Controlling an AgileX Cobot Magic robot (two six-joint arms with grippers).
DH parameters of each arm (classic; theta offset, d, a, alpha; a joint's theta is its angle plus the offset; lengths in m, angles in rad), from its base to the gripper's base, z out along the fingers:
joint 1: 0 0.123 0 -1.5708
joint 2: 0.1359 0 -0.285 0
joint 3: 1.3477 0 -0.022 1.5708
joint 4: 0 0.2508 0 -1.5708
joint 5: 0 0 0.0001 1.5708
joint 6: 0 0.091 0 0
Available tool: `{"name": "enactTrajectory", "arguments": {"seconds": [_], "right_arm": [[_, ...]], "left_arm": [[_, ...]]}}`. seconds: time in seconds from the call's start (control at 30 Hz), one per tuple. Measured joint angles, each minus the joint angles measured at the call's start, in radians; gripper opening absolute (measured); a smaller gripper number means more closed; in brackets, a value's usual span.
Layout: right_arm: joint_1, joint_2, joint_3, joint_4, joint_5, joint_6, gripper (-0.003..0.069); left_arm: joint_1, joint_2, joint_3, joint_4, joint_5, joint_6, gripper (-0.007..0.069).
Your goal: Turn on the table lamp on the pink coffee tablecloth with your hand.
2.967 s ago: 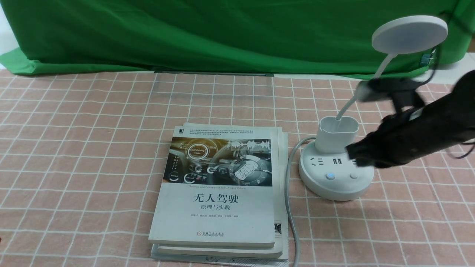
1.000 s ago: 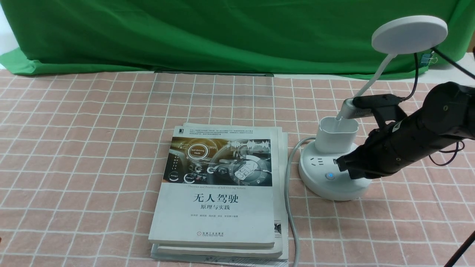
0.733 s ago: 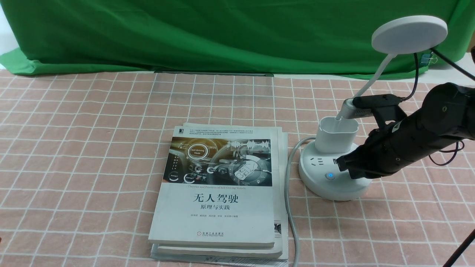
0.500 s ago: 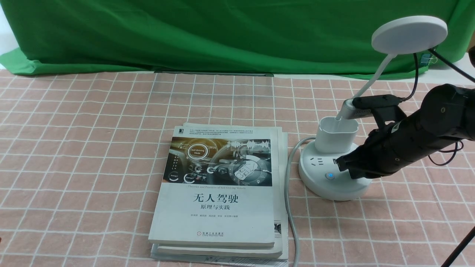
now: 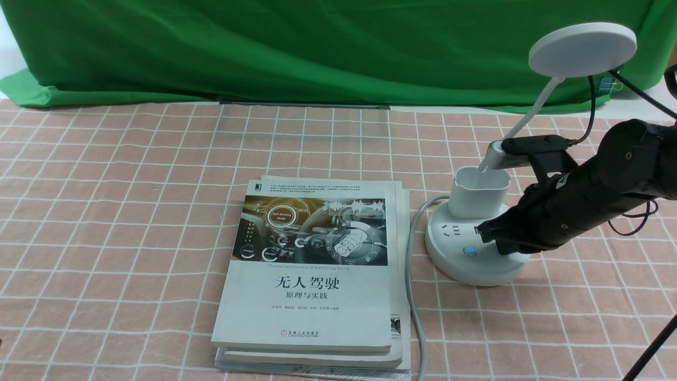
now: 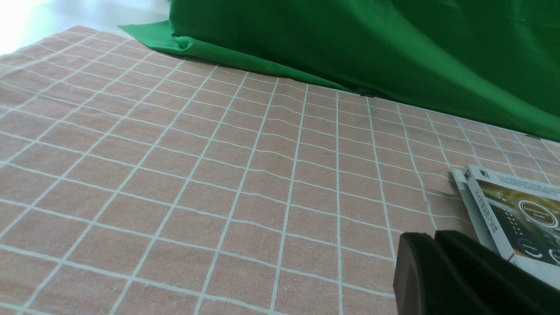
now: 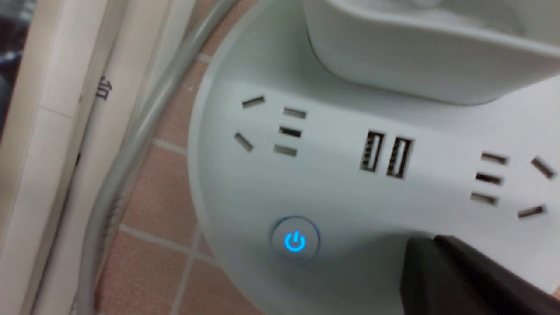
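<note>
The white table lamp stands on the pink coffee tablecloth (image 5: pixel 132 211) at the right, with its disc head (image 5: pixel 582 48) up high and its cup-shaped holder (image 5: pixel 478 193) on the round base (image 5: pixel 460 264). The left button (image 5: pixel 468 251) glows blue and also shows in the right wrist view (image 7: pixel 295 241). My right gripper (image 5: pixel 484 233) is shut, and its black tip (image 7: pixel 431 247) rests on the base just right of the blue button, covering the second button. My left gripper (image 6: pixel 431 238) is shut and empty, well above the cloth beside the books.
A stack of grey-white books (image 5: pixel 312 275) lies left of the lamp, with the lamp's grey cable (image 5: pixel 412 296) running between them. A green cloth (image 5: pixel 317 47) hangs along the back. A thin black rod (image 5: pixel 653 349) crosses the front right corner.
Over three seconds my right gripper has come down and left onto the lamp base, over the right button. In the last second it has barely shifted. The disc head looks unchanged.
</note>
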Motion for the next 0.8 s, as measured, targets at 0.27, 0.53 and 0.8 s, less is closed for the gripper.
{"name": "enactTrajectory", "arguments": {"seconds": [0.27, 0.53, 0.8], "right_arm": [[0.000, -0.074, 0.009, -0.001, 0.024, 0.000, 0.0030], [0.000, -0.356, 0.108, -0.003, 0.036, 0.007, 0.0030], [0.000, -0.596, 0.307, -0.004, 0.026, 0.046, 0.0030]], "left_arm": [[0.000, 0.000, 0.000, 0.000, 0.000, 0.000, 0.0019], [0.000, 0.000, 0.000, 0.000, 0.000, 0.000, 0.0019], [0.000, 0.000, 0.000, 0.000, 0.000, 0.000, 0.0019]]}}
